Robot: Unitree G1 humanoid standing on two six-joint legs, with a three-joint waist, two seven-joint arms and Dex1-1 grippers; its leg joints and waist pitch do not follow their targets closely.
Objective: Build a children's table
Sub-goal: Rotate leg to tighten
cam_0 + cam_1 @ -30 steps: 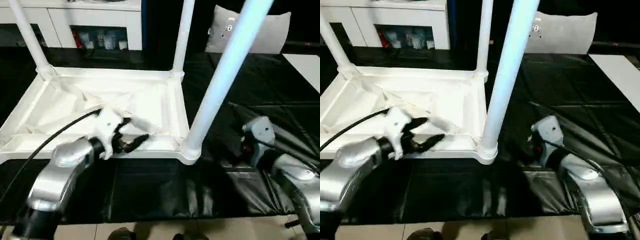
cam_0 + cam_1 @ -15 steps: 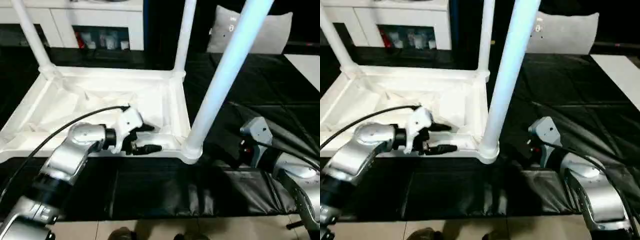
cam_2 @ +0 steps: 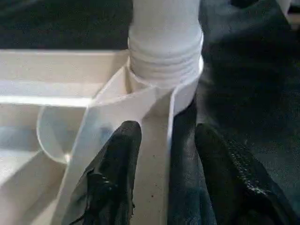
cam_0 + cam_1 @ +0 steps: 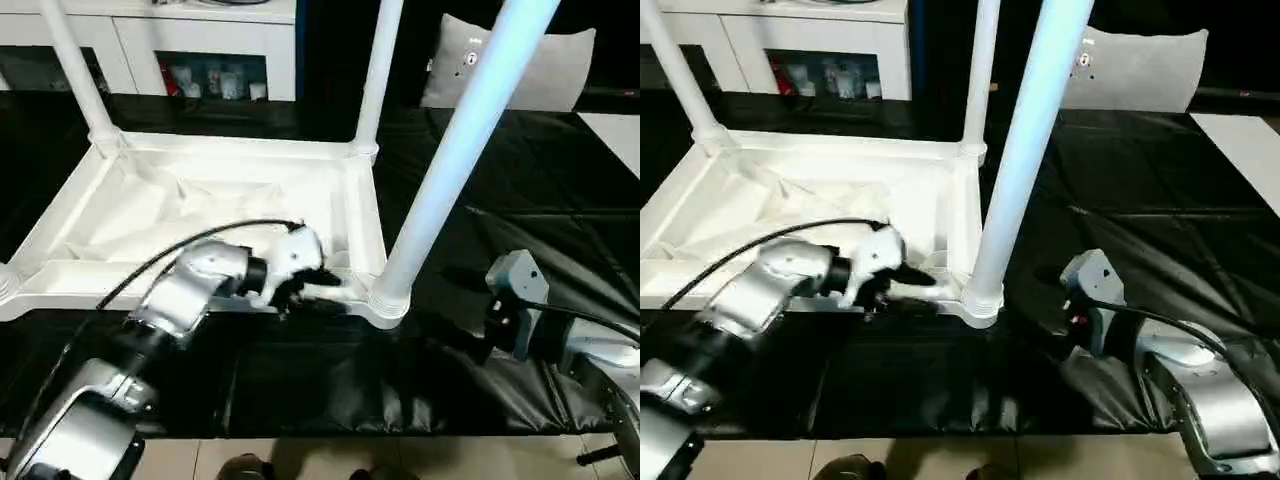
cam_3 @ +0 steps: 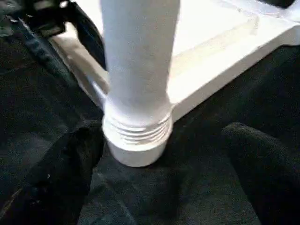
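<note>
I am seeing the children's table (image 4: pixel 215 195) lying upside down on black sheeting (image 4: pixel 520 230), ribbed underside facing up, three white legs standing in corner sockets. The nearest leg (image 4: pixel 455 150) is rising from the near corner socket (image 4: pixel 388 300) on my right. My left claw (image 4: pixel 318 287) is sitting at the near rim just beside that socket; in the left wrist view its fingers (image 3: pixel 117 178) are straddling the rim wall, one inside the tray and one outside over the sheeting, partly open, and I cannot tell whether they are pressing the wall. My right claw (image 5: pixel 154 173) is standing wide apart and holding nothing, its fingers (image 5: pixel 51 183) pointing at the socket from off to its right, not yet around it. A white cabinet (image 4: pixel 215 45) and a grey cushion (image 4: pixel 545 65) are sitting beyond.
</note>
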